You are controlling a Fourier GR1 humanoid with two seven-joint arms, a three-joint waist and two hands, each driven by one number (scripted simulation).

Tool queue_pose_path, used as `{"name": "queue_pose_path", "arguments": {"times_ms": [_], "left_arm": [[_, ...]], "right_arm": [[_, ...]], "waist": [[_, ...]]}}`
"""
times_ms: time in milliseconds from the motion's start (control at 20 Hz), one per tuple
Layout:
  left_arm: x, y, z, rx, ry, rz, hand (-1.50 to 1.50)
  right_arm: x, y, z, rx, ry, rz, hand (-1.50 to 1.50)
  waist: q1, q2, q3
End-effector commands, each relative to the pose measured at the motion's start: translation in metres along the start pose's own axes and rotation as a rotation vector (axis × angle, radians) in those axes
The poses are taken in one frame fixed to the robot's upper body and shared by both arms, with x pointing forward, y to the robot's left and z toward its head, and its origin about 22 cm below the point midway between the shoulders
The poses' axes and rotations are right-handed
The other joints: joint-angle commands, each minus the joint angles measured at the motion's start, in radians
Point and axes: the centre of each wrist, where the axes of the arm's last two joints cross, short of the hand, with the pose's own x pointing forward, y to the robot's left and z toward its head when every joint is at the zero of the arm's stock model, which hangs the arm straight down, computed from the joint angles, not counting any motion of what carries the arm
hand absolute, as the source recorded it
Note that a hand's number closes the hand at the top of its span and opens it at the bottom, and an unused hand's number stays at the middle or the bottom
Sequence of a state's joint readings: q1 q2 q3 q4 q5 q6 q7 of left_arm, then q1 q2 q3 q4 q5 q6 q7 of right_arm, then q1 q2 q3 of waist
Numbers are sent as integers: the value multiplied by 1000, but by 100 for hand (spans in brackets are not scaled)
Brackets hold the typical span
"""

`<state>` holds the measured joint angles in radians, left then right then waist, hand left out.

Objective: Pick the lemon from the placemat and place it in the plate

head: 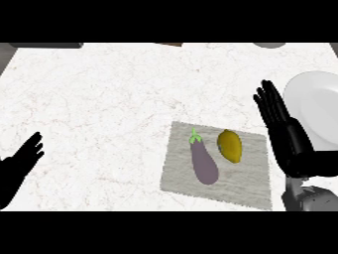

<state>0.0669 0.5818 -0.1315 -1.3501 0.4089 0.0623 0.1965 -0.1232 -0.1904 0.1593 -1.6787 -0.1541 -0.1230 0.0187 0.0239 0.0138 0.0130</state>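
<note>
Scene is lit evenly and brightly; no single light direction can be made out. The white marble counter [113, 99] is rendered near washed out, its veining faint. The plate [329, 114] is shaded softly grey at its rim. No hard cast shadows are seen. The black hands are shown as near-flat silhouettes.

Plate [325, 111] cut by right edge; top-edge objects perhaps unidentifiable

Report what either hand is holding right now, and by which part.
Nothing is held. The right hand and left hand are open; the lemon lies untouched on the placemat.
</note>
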Motion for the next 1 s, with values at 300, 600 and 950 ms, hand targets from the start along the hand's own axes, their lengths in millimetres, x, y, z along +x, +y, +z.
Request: {"name": "queue_pose_path", "arguments": {"times_ms": [300,600,950], "left_arm": [[25,-47,-11,49,-160,10,0],[28,-94,-10,61,-233,56,0],[44,-115,-12,39,-245,40,0]], "right_arm": [[65,-49,-34,343,-230,442,150],[-41,-44,12,79,-259,235,150],[-94,-63,21,393,-316,-40,-150]], "waist": [[-50,-54,-43],[-25,-3,-6],[-3,-5,-9]]}}
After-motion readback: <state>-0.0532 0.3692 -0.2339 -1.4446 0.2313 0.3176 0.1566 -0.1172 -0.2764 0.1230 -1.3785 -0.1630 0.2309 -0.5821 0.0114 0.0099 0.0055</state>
